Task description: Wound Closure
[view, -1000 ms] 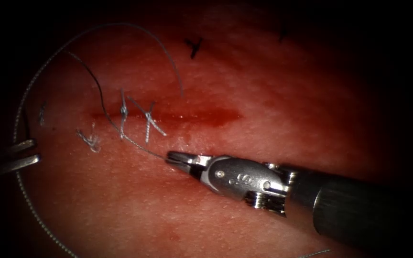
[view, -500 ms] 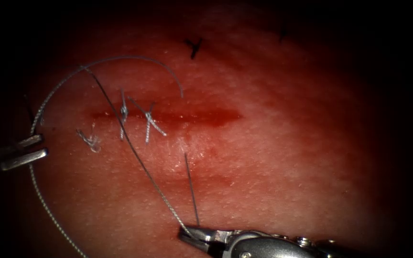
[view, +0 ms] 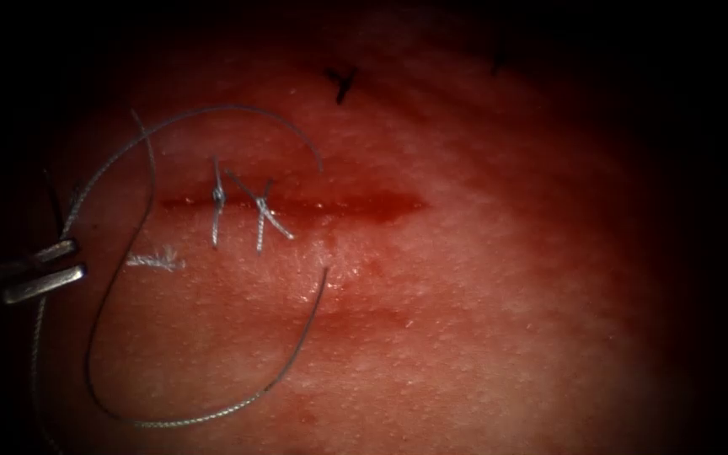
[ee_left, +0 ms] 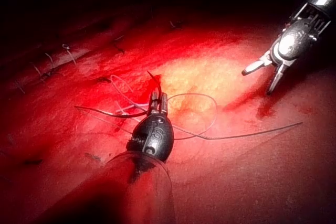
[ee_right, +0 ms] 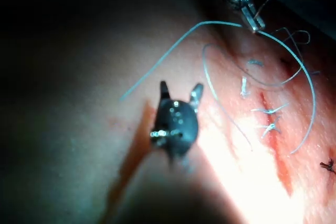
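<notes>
The left tool (view: 40, 271) sits at the far left of the tissue (view: 482, 278), its jaws closed on the thread (view: 212, 413) beyond the left end of the cut (view: 297, 205). From there the strand runs in loose loops across the tied stitches (view: 238, 211) and below the cut, so the left tool is the nearer one. The right tool (ee_right: 178, 94) hangs apart from the loops with its jaws spread and empty. I cannot make out the needle. Half a second ago the right tool gripped the thread at the lower edge of the endoscope view, pulling it straight; now it has let go and drawn back, and the strand lies slack in a curl.
</notes>
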Controlling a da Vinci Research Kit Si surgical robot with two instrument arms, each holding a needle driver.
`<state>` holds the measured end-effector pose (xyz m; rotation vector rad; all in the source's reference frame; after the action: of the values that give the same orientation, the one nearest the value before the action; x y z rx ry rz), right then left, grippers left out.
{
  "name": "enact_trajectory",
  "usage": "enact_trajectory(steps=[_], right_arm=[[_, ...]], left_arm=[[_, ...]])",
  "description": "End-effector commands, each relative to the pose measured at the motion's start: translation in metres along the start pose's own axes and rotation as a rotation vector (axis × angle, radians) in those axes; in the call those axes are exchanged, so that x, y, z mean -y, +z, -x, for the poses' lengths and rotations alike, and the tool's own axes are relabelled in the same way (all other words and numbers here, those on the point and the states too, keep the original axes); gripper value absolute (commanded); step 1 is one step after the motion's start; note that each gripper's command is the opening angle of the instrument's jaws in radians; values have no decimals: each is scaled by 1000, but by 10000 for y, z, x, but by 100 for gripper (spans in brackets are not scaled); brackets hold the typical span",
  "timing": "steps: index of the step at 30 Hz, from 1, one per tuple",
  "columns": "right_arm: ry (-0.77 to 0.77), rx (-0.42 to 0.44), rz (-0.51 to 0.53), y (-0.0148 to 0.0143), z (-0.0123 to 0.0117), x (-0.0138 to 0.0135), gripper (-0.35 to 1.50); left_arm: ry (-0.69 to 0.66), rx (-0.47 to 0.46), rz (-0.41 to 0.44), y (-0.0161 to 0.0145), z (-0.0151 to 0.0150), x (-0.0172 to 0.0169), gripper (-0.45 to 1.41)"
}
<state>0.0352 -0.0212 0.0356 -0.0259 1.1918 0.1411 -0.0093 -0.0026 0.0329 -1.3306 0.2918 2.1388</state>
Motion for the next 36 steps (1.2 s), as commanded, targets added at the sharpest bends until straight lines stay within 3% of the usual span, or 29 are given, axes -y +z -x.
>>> enact_trajectory(steps=[1,4,7,11,14,15,24,25,26,27,28,29,34,36], right_arm=[[-12,9,11,14,19,-21,116],[-31,23,26,27,55,-45,121],[-46,34,38,34,74,-55,121],[-78,69,79,62,125,-82,121],[-88,72,87,73,137,-88,121],[-94,77,98,89,151,-95,123],[-105,88,117,116,172,-102,120],[-105,87,120,118,172,-103,113],[-106,83,126,119,173,-102,83],[-120,80,127,118,173,-99,-10],[-120,80,127,118,173,-99,-10],[-121,78,121,116,174,-98,-35],[-148,63,102,89,168,-86,-35],[-151,47,98,78,156,-69,-35]], left_arm=[[0,-3,1,8,2,-1,-45],[1,-3,1,9,3,1,-45],[1,-2,0,9,4,2,-45],[-2,-3,-3,12,8,2,-45],[-7,0,-2,12,9,1,-45],[-5,1,-2,14,10,1,-45],[-5,2,-2,14,10,1,-45],[-5,2,-2,14,10,0,-45],[-5,2,-2,14,10,0,-45],[-5,0,0,14,10,0,-45],[-5,0,0,14,10,0,-45],[-5,0,0,13,10,0,-45],[-5,1,-1,13,10,0,-45],[-6,0,0,15,9,-1,-45]])
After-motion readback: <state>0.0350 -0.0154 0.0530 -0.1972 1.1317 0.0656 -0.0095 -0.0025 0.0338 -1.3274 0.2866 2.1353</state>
